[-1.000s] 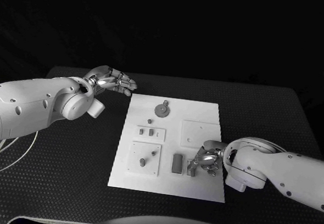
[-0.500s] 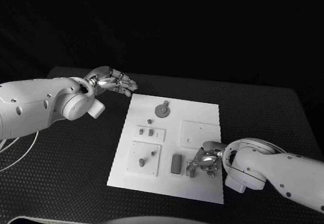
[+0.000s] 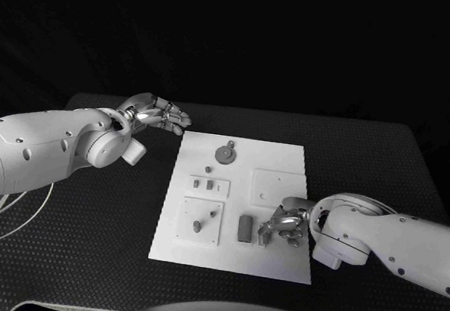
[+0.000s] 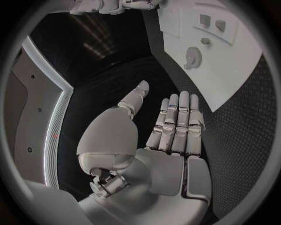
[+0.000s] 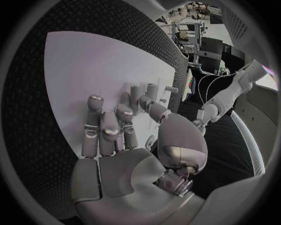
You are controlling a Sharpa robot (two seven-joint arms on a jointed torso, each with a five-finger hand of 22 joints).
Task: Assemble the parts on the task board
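Observation:
The white task board (image 3: 291,164) lies in the middle of the black table. On it are a round grey disc part (image 3: 225,153), small pegs (image 3: 210,170) and a dark upright block (image 3: 245,229). My right hand (image 3: 284,223) hovers low over the board's near right part, just right of the block, with its fingers (image 5: 102,124) curled down toward the board (image 5: 88,70). The thumb lies close to the fingertips; I cannot tell if anything is pinched there. My left hand (image 3: 155,112) hangs beyond the board's far left corner, fingers (image 4: 175,122) straight, holding nothing.
Raised square panels (image 3: 277,185) sit on the board, one with two small parts (image 3: 208,186), another with pegs (image 3: 202,220). The left wrist view shows the board (image 4: 234,70) with the disc (image 4: 192,58). Black mat surrounds the board.
My right hand has stayed just right of the block. The left hand has not moved.

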